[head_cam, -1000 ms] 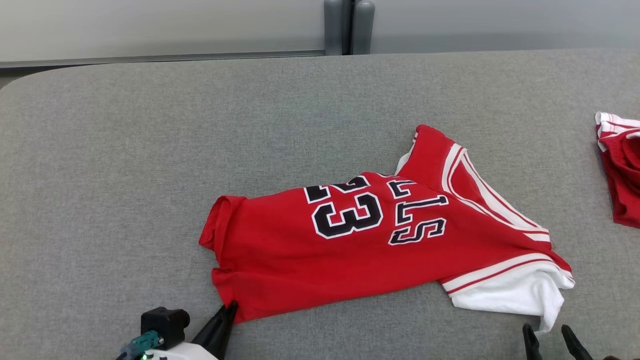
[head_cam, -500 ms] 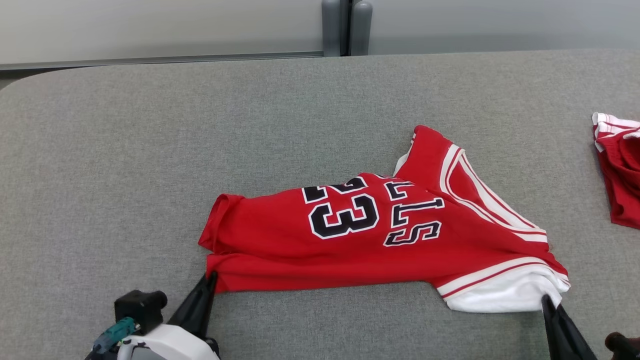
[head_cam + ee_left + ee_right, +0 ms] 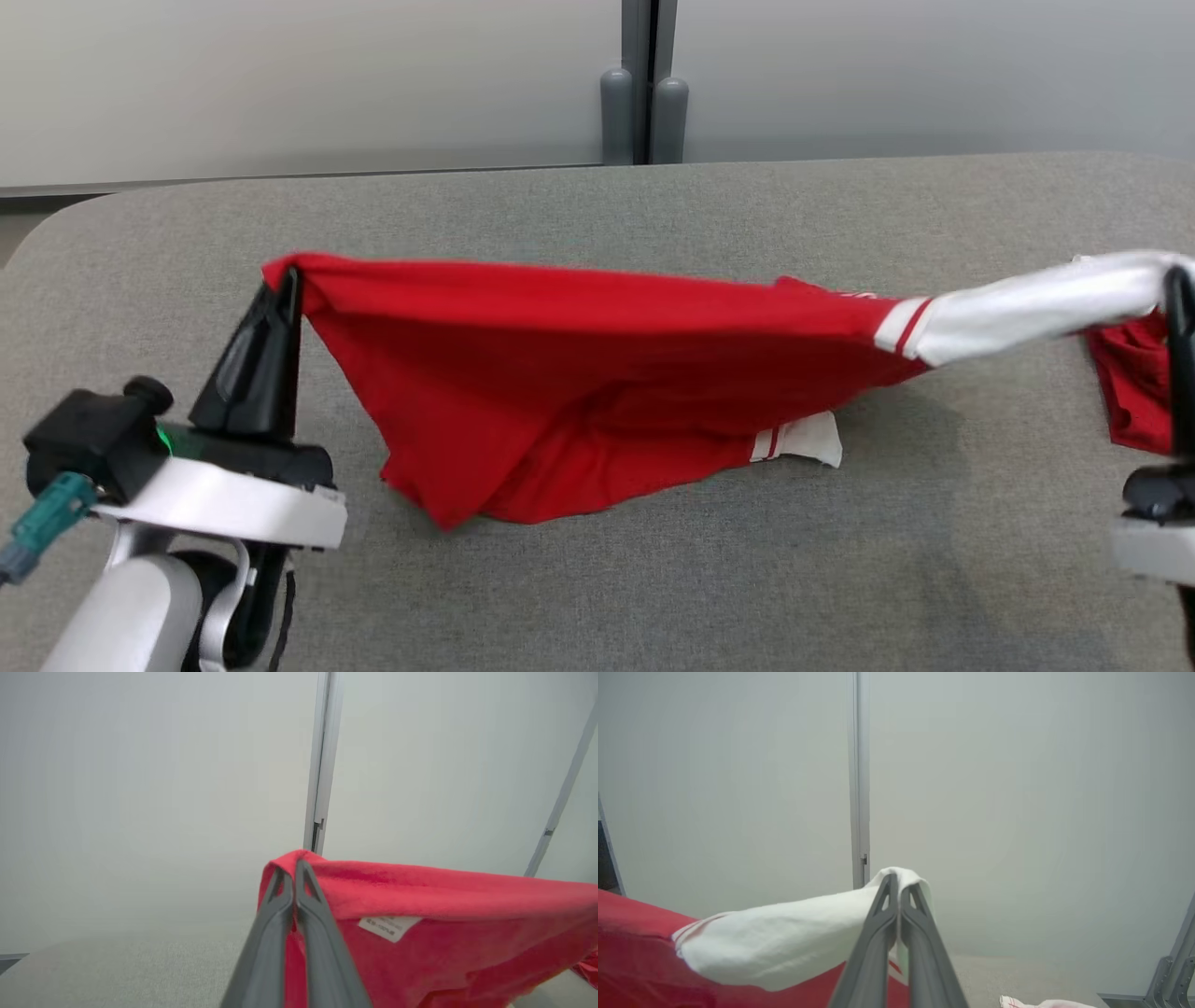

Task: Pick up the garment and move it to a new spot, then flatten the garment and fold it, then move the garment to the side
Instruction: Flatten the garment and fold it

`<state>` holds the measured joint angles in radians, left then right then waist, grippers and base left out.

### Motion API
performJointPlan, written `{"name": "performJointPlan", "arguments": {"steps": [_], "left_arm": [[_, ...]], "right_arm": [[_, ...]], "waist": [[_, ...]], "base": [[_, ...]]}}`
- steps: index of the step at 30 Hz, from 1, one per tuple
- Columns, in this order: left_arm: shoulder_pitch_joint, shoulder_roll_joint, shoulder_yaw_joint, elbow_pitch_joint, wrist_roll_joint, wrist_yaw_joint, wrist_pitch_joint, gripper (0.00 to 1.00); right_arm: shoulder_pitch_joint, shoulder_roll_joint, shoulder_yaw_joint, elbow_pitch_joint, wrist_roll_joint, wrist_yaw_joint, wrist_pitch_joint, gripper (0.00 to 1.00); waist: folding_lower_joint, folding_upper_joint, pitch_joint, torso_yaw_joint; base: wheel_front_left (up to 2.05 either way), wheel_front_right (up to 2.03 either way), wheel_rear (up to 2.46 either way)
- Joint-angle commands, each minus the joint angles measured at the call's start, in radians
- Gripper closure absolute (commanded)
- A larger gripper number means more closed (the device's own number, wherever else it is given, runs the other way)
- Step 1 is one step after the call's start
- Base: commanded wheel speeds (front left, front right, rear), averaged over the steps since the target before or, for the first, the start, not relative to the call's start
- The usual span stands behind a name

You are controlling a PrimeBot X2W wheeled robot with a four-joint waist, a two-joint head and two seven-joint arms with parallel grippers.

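The garment [image 3: 579, 373] is a red jersey with white sleeves and striped trim. It hangs stretched between both grippers above the grey table [image 3: 597, 579], its lower part sagging down to the surface. My left gripper [image 3: 291, 273] is shut on its red corner at the left; the left wrist view shows the red cloth [image 3: 420, 933] pinched at the left gripper [image 3: 293, 864], with a white label below. My right gripper [image 3: 1178, 275] is shut on the white sleeve end at the far right, and the right wrist view shows that white cloth [image 3: 784, 933] draped over the right gripper [image 3: 899, 877].
A second red and white garment [image 3: 1134, 392] lies at the table's right edge, partly behind the stretched sleeve. Grey wall panels and a vertical post [image 3: 639, 93] stand beyond the table's far edge. Bare grey surface spreads in front and to the left.
The right gripper shut on the white sleeve, and both grippers then rose and spread apart, lifting the jersey's near edge taut while its lower part still lies on the table. The head camera has tilted up.
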<state>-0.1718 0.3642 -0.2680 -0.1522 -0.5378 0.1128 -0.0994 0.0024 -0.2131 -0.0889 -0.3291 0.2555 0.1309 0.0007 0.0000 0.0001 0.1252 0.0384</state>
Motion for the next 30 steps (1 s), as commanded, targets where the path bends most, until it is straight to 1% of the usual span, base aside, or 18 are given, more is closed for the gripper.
{"name": "performJointPlan", "arguments": {"steps": [1,3,10,13,17,21,24,27,30], "left_arm": [[-0.037,0.007,0.011,-0.025,0.007,0.007,0.006,1.00],[-0.092,0.022,0.024,-0.064,0.024,0.014,0.012,1.00],[-0.282,0.065,0.058,-0.137,0.043,-0.002,0.055,1.00],[-0.345,0.070,0.067,-0.144,0.034,-0.007,0.067,1.00],[-0.415,0.060,0.070,-0.123,0.014,-0.018,0.075,1.00],[-0.496,0.045,0.071,-0.046,-0.013,-0.040,0.075,1.00],[-0.583,0.032,0.076,0.034,-0.029,-0.054,0.064,1.00],[-0.688,0.015,0.076,0.141,-0.040,-0.079,0.045,1.00],[-0.813,-0.001,0.074,0.265,-0.036,-0.108,0.007,1.00]], "right_arm": [[-0.046,-0.019,-0.009,-0.023,-0.002,0.000,0.010,1.00],[-0.113,-0.033,-0.014,-0.054,0.004,0.000,0.018,1.00],[-0.353,-0.098,-0.020,-0.105,0.020,0.000,0.064,1.00],[-0.433,-0.114,-0.011,-0.100,0.035,0.000,0.081,1.00],[-0.521,-0.122,0.011,-0.073,0.048,0.000,0.097,1.00],[-0.622,-0.135,0.047,-0.010,0.068,0.000,0.101,1.00],[-0.720,-0.135,0.075,0.067,0.080,0.000,0.101,1.00],[-0.851,-0.140,0.120,0.160,0.086,0.000,0.091,1.00],[-1.005,-0.127,0.177,0.270,0.087,0.000,0.062,1.00]], "waist": [[0.0000,-0.0001,-0.005,0.003],[0.0000,-0.0001,-0.009,0.004],[0.0000,-0.0001,-0.021,0.005],[0.0000,-0.0001,-0.015,0.002],[0.0000,-0.0001,0.014,0.000],[0.0000,-0.0001,0.061,0.003],[0.0000,-0.0001,0.107,0.006],[0.0000,-0.0001,0.157,0.009],[0.0000,-0.0001,0.197,0.004]], "base": [[0.00,0.00,0.00],[0.00,0.00,0.00],[0.00,0.00,0.00],[0.00,0.00,0.00],[0.00,0.00,0.00],[0.00,0.00,0.00],[0.00,0.00,0.00],[0.00,0.00,0.00],[0.00,0.00,0.00]]}}
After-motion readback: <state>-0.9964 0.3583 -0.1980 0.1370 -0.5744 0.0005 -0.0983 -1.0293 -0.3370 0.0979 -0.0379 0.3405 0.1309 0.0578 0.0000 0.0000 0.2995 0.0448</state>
